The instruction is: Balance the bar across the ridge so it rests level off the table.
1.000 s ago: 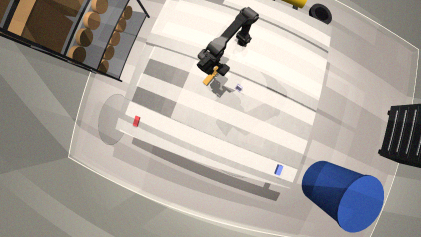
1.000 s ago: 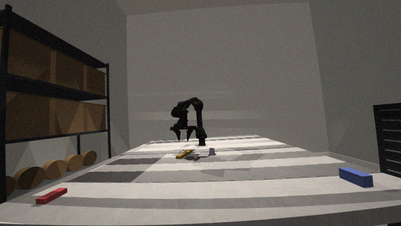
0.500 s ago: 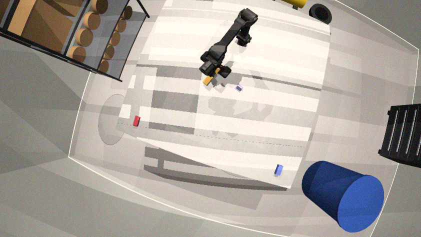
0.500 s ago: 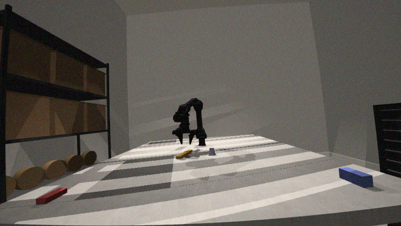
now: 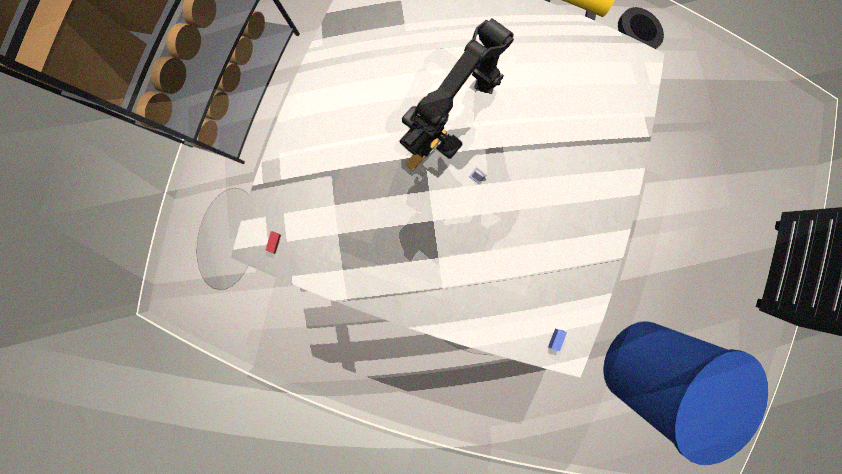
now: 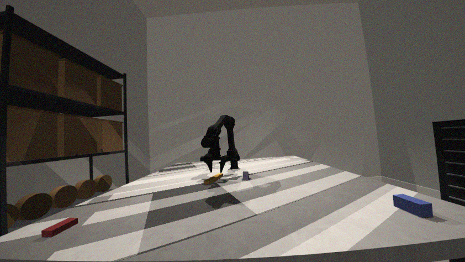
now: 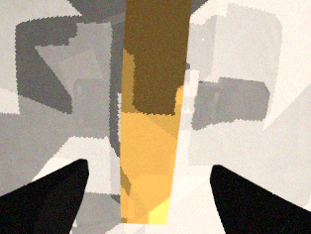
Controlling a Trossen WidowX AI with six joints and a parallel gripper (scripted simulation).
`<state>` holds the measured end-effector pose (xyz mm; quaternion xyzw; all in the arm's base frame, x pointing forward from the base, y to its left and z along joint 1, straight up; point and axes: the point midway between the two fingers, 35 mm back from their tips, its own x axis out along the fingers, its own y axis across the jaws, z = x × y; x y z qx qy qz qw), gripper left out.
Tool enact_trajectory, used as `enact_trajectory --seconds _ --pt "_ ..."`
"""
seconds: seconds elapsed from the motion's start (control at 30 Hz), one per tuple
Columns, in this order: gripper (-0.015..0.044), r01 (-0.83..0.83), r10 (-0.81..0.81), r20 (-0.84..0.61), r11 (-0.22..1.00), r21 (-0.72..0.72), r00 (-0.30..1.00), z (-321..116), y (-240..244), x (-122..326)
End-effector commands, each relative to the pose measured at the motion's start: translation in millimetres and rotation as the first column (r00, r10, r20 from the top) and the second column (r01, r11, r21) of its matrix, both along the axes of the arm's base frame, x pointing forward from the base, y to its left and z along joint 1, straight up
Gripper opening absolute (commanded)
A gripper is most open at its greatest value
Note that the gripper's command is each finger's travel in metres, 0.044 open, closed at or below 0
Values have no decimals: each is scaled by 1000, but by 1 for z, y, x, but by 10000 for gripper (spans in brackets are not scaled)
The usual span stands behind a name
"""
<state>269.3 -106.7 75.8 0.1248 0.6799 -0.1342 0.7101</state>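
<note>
The orange-yellow bar (image 5: pixel 414 163) (image 6: pixel 212 178) (image 7: pixel 155 93) lies flat on the table. In the wrist view it runs lengthwise between my two fingers. My gripper (image 5: pixel 425 150) (image 6: pixel 216 170) (image 7: pixel 150 171) is open and points down; it hangs a little above the bar with a finger on each side and does not touch it. The ridge (image 5: pixel 477 174) (image 6: pixel 246 176), a small purple wedge, stands on the table a short way to the right of the bar, apart from it. It does not show in the wrist view.
A red block (image 5: pixel 272 242) (image 6: pixel 59 226) lies near the table's left edge and a blue block (image 5: pixel 557 339) (image 6: pixel 412 205) near the front right. Off the table are a shelf rack (image 5: pixel 117 58) (image 6: pixel 48 97), a blue barrel (image 5: pixel 689 388) and a black crate (image 5: pixel 807 267) (image 6: pixel 452 162).
</note>
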Motion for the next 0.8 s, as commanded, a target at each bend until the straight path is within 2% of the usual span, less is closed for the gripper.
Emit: enact_trajectory --seconds 0.0,0.37,0.77 --pt "315 4 -4 -12 1000 10 1000 -9 1 -1" --pt "315 4 -4 -12 1000 10 1000 -27 1 -1" --pt "315 4 -4 -12 1000 10 1000 -28 1 -1"
